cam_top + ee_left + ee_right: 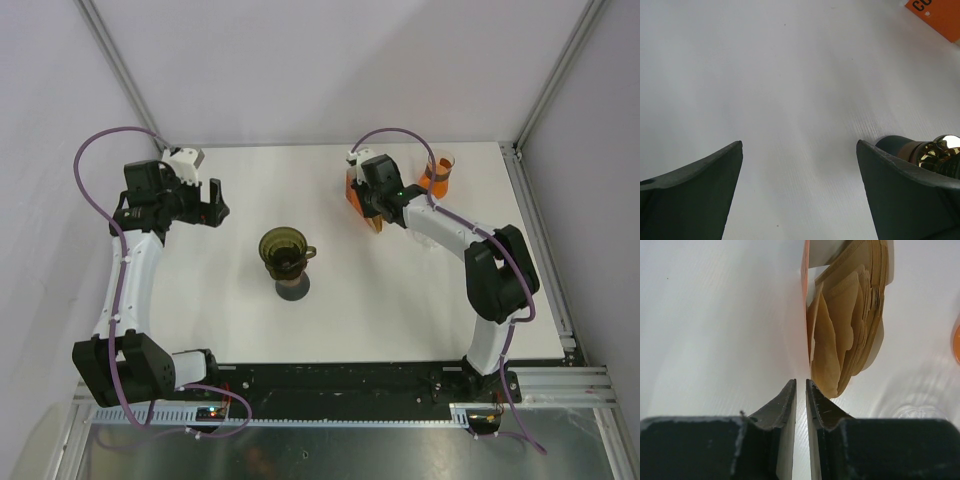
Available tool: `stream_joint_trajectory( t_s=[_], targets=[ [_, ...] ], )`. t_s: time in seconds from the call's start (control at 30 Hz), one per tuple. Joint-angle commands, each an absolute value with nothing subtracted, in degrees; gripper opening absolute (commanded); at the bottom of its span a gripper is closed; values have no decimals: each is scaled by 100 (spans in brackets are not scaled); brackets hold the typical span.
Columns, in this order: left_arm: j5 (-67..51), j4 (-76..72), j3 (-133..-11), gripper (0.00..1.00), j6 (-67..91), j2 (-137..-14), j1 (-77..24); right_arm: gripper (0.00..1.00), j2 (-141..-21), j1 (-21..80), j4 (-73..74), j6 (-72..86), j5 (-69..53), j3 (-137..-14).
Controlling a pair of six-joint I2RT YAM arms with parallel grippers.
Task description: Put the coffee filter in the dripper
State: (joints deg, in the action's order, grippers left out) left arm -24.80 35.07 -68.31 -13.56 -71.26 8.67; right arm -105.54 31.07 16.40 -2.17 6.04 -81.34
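Observation:
The dripper (284, 250), a dark amber glass cone on a dark base, stands mid-table; its edge (936, 150) shows past my left gripper's right finger. A stack of brown paper coffee filters (850, 315) sits upright in an orange pack (362, 205) at the back right. My right gripper (801, 381) points at the pack's near side, its jaws only a narrow slit apart with bare table showing between them; the filters lie just right of its right fingertip. My left gripper (215, 203) hovers wide open left of the dripper, nothing between its fingers (715, 175).
A glass cup with orange contents (438, 172) stands right of the filter pack, close to my right arm. The pack's orange corner (935, 12) shows at the top right of the left wrist view. Metal frame posts rise at the table's back corners.

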Motion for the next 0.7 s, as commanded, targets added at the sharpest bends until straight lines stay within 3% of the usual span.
stream_joint_trajectory(
  t_s=[0.0,0.67],
  targets=[
    [-2603,3389,-6873,100,-1367,-6985,931,18,-10535,3052,1501,-284,731,-8121],
    [-2608,3387,-6873,100,-1365,-6984,932,18,-10880,2953,1353,-315,655,-8138]
  ],
)
